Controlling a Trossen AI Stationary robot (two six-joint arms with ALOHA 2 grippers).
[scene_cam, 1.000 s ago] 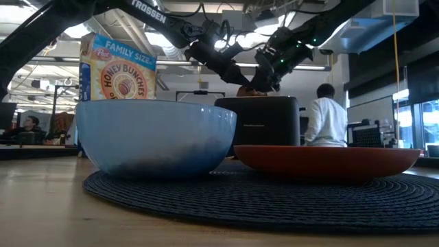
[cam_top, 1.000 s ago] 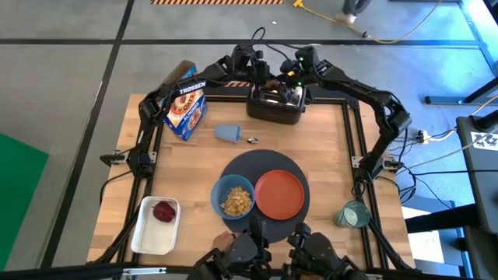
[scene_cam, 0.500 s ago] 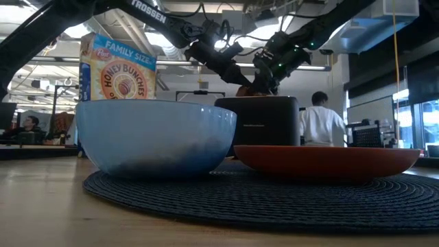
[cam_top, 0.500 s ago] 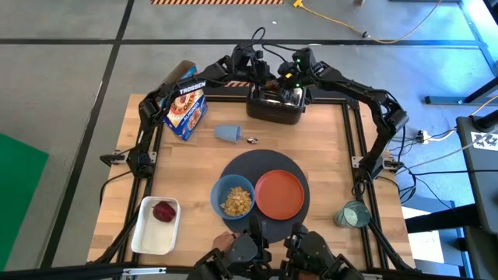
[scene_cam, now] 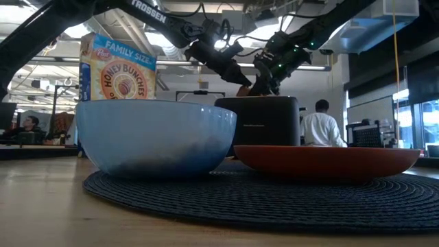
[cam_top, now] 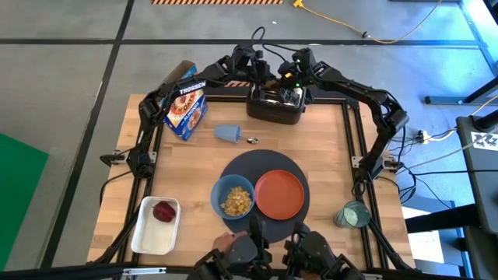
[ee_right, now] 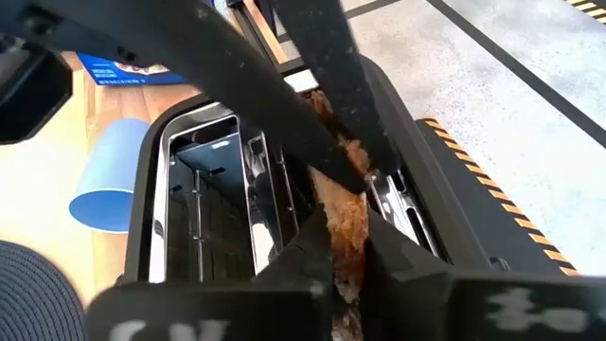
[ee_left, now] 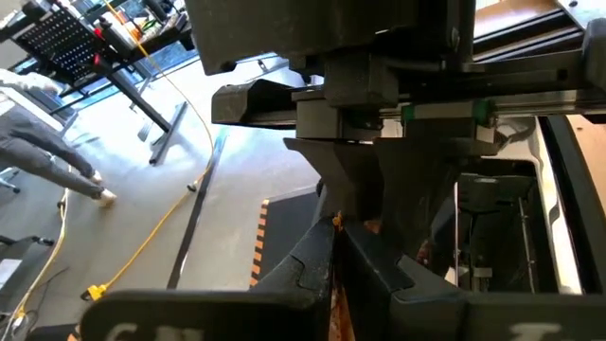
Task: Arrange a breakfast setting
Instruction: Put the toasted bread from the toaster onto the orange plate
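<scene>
The right gripper's (ee_right: 346, 204) two dark fingers are pressed onto the brown toast slice (ee_right: 343, 223), pinching its upper edge where it stands in the far slot of the black toaster (ee_right: 417, 170). A second ago these fingers stood spread above the slot; now they have come together on the bread. The left gripper (ee_left: 333, 227) has its fingers pressed together too, just as they were a second ago, and a sliver of the brown crust shows between their tips in the left wrist view.

From above, both grippers meet over the black toaster at the far edge of the wooden table (cam_top: 327, 148). The right arm reaches in from the right side with its elbow bent out over the table's right rail, and its wrist sits a touch nearer the toaster than a second ago. The left arm comes in from the left, past the upright cereal box (cam_top: 185, 110), and has not moved. In the low view both slant down to the toaster top, meeting at a brown spot there.

Nearer, the large dark round woven placemat (cam_top: 264, 165) carries the blue bowl (cam_top: 233, 197) of cereal and, touching it on the right, the orange plate (cam_top: 280, 194). The small red fruit (cam_top: 163, 211) lies in the white rectangular tray (cam_top: 148, 237) at the near left corner. The teal glass (cam_top: 352, 214) stands on the table near its right edge, and a blue cup (cam_top: 227, 133) lies on its side beside the cereal box, with a small metal spoon (cam_top: 252, 141) just right of it.
</scene>
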